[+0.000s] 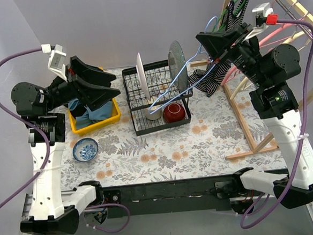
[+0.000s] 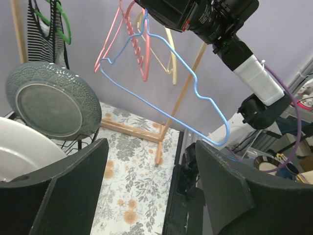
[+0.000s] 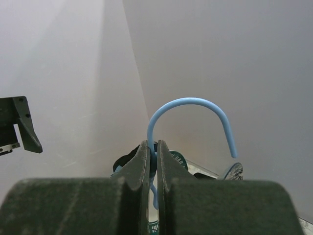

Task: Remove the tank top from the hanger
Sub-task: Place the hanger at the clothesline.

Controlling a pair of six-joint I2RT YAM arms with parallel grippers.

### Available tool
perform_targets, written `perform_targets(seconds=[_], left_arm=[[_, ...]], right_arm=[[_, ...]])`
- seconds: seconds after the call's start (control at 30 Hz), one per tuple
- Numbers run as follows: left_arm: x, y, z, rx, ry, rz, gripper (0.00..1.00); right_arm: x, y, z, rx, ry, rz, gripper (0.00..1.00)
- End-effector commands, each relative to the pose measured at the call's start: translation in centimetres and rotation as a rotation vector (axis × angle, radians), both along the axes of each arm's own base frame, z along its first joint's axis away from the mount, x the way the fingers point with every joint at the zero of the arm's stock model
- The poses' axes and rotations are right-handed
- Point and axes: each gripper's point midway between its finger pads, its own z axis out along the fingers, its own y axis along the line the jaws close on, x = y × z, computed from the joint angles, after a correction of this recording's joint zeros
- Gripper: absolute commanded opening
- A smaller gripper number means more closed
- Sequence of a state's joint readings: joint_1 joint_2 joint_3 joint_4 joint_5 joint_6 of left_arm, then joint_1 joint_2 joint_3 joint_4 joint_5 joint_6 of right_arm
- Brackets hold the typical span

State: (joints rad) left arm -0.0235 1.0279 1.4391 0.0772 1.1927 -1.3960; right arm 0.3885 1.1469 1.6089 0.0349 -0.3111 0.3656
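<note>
R pincer (image 3: 152, 149) clamped on neck of blue hanger (image 3: 188, 100); hanger bare, upper right of top view. L pincer (image 2: 151, 147) wide open, empty, at left. Striped tank top (image 1: 207, 80) hangs from green hanger on wooden rack, upper right.

Plain pale lilac walls (image 1: 117, 23) rise behind the counter's far edge and along its left edge, meeting at the far left corner. The counter (image 1: 164, 149) is covered by a leaf-and-flower cloth. A wooden rack (image 1: 242, 123) stands along its right edge. The light is soft and even.
</note>
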Motion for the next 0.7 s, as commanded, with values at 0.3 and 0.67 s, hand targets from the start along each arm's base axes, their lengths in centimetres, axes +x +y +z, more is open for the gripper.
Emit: perform_targets(seconds=[0.3,0.67], left_arm=[[-2.0,-2.3,4.0,-0.047,-0.073,-0.109,0.73],[-3.4,-2.2,5.1,-0.046,-0.115,-0.123,0.74]], right_arm=[[-2.8,-1.0,6.4,0.120,-0.187,0.014,0.01],[-0.3,-0.3,7.0,0.166,-0.171,0.006,0.01]])
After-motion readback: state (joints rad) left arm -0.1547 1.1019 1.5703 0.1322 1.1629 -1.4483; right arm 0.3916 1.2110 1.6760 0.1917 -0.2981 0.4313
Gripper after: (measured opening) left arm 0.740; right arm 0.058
